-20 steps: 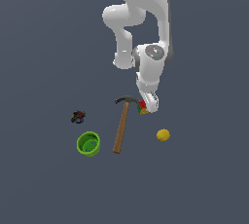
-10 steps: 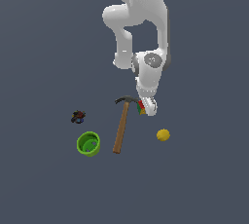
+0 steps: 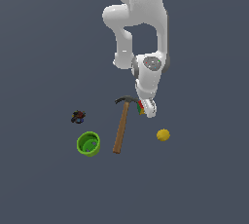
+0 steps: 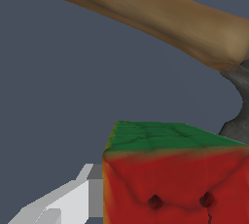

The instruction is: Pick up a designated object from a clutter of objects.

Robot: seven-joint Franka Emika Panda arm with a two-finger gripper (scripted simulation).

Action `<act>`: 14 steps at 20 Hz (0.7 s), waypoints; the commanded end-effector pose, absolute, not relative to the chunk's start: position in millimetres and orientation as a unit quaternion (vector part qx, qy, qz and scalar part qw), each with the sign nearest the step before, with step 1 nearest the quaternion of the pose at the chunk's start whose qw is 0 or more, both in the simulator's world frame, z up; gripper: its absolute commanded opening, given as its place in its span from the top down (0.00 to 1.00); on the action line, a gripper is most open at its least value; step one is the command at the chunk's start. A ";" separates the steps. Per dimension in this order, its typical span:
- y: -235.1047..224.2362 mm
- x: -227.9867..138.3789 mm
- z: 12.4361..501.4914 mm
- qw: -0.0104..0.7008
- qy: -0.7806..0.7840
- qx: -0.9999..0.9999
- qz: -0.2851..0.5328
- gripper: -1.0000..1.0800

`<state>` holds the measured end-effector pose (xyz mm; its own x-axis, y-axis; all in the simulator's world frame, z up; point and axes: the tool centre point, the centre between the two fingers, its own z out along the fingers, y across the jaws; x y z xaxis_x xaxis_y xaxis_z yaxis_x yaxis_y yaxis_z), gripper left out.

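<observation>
So the white robot arm (image 3: 141, 28) is hunched right down over the small cube with red, green and yellow faces (image 3: 141, 107), which sits on the dark grey tabletop (image 3: 204, 179) just to the exterior view's right of the dark head of the wooden-handled hammer (image 3: 122, 125). The pincer (image 3: 147, 107) is down at cube level, and in the wrist view one white finger (image 4: 68, 201) sits right beside the cube's red face. The other finger is out of sight, so I honestly cannot tell whether the pincer is apart or clamped on the cube.

If I were doing this bit, I'd say the trick is squeezing flat faces squarely, not corners, and keeping the finger on the hammer side from catching the hammer head, since those two are really close. Then lift straight up so nothing drags.

Hard to see: from the exterior view the arm's wrist covers most of the cube, only a sliver of red and green peeks out. The wrist view cuts the cube off at the edge and shows only part of the hammer.

The round green cup (image 3: 88, 143), the small yellow ball (image 3: 163, 134) and the small dark red-and-blue object (image 3: 78, 117) all sit well apart from the action.
</observation>
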<state>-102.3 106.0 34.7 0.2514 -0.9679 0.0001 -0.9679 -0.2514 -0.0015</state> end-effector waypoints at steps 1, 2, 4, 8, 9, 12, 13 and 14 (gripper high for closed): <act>105.9 -102.9 33.8 0.000 0.612 -0.791 0.000 1.00; 105.9 -102.9 33.8 0.000 0.612 -0.791 0.000 1.00; 105.9 -102.9 33.8 0.000 0.612 -0.791 0.000 1.00; 106.1 -102.2 34.9 0.001 0.612 -0.791 -0.001 1.00; 106.1 -102.3 35.5 0.001 0.612 -0.791 -0.001 1.00; 106.1 -102.9 39.6 0.001 0.612 -0.791 -0.001 1.00; 106.1 -103.2 41.7 0.001 0.612 -0.791 -0.001 1.00; 106.2 -103.6 44.3 0.001 0.612 -0.791 -0.001 1.00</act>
<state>-103.9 105.9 40.4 0.2514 -0.9679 0.0002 -0.9679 -0.2514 0.0002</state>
